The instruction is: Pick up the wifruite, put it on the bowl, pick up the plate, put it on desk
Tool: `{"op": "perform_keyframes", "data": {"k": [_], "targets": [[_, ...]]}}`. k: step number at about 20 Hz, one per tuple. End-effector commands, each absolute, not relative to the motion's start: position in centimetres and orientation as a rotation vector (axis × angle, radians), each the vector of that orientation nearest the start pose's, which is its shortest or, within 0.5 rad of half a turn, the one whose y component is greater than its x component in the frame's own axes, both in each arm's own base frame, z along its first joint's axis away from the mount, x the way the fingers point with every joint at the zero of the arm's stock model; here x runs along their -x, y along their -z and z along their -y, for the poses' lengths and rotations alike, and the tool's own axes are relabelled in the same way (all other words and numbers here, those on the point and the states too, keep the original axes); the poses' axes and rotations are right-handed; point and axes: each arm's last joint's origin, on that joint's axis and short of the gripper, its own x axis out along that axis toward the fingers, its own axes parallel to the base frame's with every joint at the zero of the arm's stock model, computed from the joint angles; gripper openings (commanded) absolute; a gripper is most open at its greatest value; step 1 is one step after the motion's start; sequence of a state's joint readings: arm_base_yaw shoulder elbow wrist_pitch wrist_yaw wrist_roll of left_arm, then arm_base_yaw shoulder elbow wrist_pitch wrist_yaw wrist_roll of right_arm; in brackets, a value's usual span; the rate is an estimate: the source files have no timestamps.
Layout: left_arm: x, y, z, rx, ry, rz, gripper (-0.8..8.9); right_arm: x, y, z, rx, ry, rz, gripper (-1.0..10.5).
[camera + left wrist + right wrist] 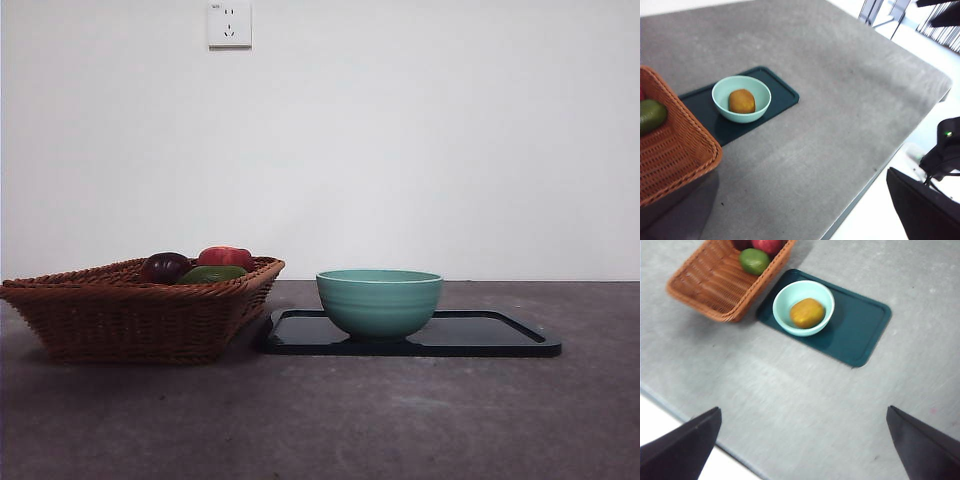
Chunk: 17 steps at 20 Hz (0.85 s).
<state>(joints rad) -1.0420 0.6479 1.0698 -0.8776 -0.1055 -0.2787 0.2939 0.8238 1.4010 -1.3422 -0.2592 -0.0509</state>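
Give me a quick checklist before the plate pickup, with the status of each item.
1. Wifruite inside the bowl: ok.
2. Bowl off the plate: not ok, it stands on it.
3. Plate clear of the basket: cannot tell, their edges look very close.
4. Right pincer open, up above the desk: ok.
5. Left pincer open: ok.

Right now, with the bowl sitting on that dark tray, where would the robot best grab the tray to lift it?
Probably the tray's bare short end, away from the basket. The bowl with the wifruite sits toward the basket end, leaving this end's thin raised rim free for jaws coming in low from the side.
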Motion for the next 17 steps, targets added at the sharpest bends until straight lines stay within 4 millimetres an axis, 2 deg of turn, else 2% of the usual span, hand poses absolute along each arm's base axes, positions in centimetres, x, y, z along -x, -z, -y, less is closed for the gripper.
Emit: {"op": "perform_keyframes", "data": {"k": [1,4,7,12,17], "targets": [[-5.7,-37.6,9.4,-0.017,0.857,-0.531,6.02,-4.4,-40.0,-2.2,0.023,-0.569,-0.788,5.6],[-6.9,-37.1,11.4,-0.047,0.846,-0.573,6.02,-1.3,-37.9,-1.3,-0.002,-0.562,-0.737,5.6],[-8.0,-36.5,13.4,-0.064,0.838,-0.603,6.02,0.3,-36.0,-0.8,-0.015,-0.556,-0.713,5.6],[-9.4,-36.7,15.7,-0.070,0.832,-0.619,5.97,1.0,-35.0,-0.5,-0.022,-0.553,-0.701,5.6],[-11.5,-38.8,17.7,-0.112,0.758,-0.726,5.97,0.8,-35.3,-0.6,-0.035,-0.553,-0.655,5.6]]}}
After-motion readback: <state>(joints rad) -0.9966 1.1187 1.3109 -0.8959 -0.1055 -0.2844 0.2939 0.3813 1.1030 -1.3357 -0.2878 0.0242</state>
